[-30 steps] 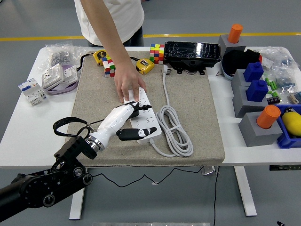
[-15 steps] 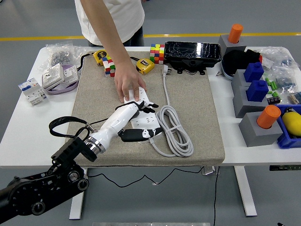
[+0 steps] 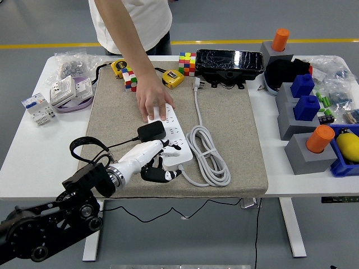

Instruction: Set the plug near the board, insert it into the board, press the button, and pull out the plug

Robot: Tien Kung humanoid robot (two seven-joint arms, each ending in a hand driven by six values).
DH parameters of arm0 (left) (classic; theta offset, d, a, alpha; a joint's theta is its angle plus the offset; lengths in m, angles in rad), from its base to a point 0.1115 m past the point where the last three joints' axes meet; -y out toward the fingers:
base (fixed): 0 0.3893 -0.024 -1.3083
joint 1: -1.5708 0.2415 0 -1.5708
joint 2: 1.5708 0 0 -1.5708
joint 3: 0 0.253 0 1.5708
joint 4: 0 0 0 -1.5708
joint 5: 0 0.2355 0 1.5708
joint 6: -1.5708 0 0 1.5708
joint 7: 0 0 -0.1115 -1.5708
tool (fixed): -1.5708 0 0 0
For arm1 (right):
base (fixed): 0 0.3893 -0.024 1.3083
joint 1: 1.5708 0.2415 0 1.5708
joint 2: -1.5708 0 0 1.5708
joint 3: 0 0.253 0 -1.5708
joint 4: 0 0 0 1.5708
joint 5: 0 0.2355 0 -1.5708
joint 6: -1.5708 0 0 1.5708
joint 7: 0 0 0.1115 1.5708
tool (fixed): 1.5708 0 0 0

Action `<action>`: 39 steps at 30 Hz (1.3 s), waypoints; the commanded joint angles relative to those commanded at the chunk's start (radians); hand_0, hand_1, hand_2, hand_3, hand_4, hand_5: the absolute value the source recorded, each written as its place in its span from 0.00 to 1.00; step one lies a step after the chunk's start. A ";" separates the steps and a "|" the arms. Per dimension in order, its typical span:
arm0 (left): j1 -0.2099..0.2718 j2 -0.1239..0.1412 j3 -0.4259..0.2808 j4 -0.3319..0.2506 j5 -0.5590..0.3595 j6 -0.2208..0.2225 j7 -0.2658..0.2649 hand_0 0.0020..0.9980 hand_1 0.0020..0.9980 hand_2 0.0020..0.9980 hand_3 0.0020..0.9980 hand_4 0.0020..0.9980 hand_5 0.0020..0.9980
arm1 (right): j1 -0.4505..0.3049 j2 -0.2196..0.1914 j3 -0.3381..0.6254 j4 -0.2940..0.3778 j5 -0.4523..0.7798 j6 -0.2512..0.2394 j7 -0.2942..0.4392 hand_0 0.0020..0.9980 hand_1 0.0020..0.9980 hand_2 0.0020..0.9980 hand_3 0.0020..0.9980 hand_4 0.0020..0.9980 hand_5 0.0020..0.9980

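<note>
The white power strip (image 3: 171, 130) lies on the grey mat, with its grey cord (image 3: 210, 155) coiled to the right. A black plug (image 3: 150, 131) sits on the strip's left side, and its black cable (image 3: 90, 143) loops off to the left. My left hand (image 3: 156, 162), white with black fingertips, rests just below the plug at the strip's near end. Its fingers are relaxed and hold nothing. A person's hand (image 3: 154, 102) presses flat on the strip's far end. My right arm is out of view.
Colour cubes (image 3: 187, 63) and yellow tape measures (image 3: 173, 78) lie along the mat's far edge beside a black case (image 3: 229, 61). Grey blocks with orange and blue pieces (image 3: 305, 140) crowd the right side. Socket parts (image 3: 70, 89) lie at the far left.
My left hand has drawn back toward the near edge and off the black plug, which now stands uncovered on the strip. The person's hand has stayed on the strip.
</note>
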 joint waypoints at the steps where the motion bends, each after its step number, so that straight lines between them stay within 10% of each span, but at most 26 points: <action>1: -0.001 0.000 0.001 0.000 -0.001 -0.006 0.009 0.08 0.07 0.12 0.91 0.70 0.23 | 0.000 0.000 0.001 0.000 0.000 0.000 0.000 0.54 0.65 0.66 0.56 0.91 0.43; 32: -0.036 -0.010 0.050 0.049 -0.036 -0.103 0.110 0.07 0.06 0.12 0.86 0.68 0.19 | 0.007 -0.016 -0.025 0.001 0.006 -0.001 0.000 0.54 0.65 0.66 0.56 0.91 0.43; 39: -0.010 -0.004 -0.009 0.029 -0.085 0.019 -0.057 0.07 0.06 0.12 0.75 0.67 0.19 | -0.002 -0.010 -0.011 0.001 0.002 -0.001 0.001 0.54 0.65 0.66 0.56 0.91 0.43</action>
